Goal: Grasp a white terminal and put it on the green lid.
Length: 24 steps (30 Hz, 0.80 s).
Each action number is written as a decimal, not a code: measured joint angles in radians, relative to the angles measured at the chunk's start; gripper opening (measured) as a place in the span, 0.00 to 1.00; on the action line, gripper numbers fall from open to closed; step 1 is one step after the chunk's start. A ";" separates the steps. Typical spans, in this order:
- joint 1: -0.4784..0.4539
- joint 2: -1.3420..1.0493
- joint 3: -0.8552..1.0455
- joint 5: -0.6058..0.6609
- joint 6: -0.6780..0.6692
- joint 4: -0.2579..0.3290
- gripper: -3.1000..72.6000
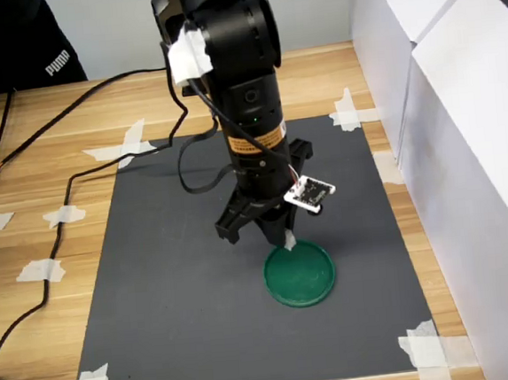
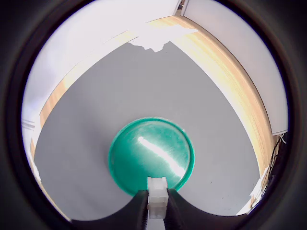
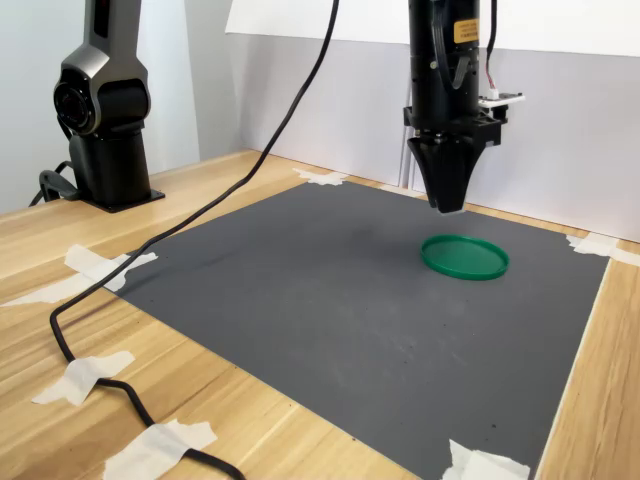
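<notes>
The end effector (image 1: 285,238) hangs pointing straight down above the edge of the green lid (image 1: 300,274), its two dark fingers (image 2: 140,211) closed on the white terminal (image 2: 157,197). In the wrist view the small blocky piece sits pinched between the fingertips, with the lid's rim directly beneath it. In the second exterior view the end effector (image 3: 447,203) is clear of the lid (image 3: 464,257), with open space between tip and disc, so the terminal is held in the air, not resting.

The lid lies flat on the dark grey mat (image 1: 173,286), towards the first exterior view's right of centre. The mat is taped at its corners to the wooden tabletop (image 1: 25,219). A black cable (image 3: 150,250) trails past the mat's left side in the second exterior view. A small dark circuit board on a white mount hangs off the arm's wrist.
</notes>
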 joint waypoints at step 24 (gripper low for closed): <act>0.000 0.082 -0.038 0.004 -0.012 0.000 0.67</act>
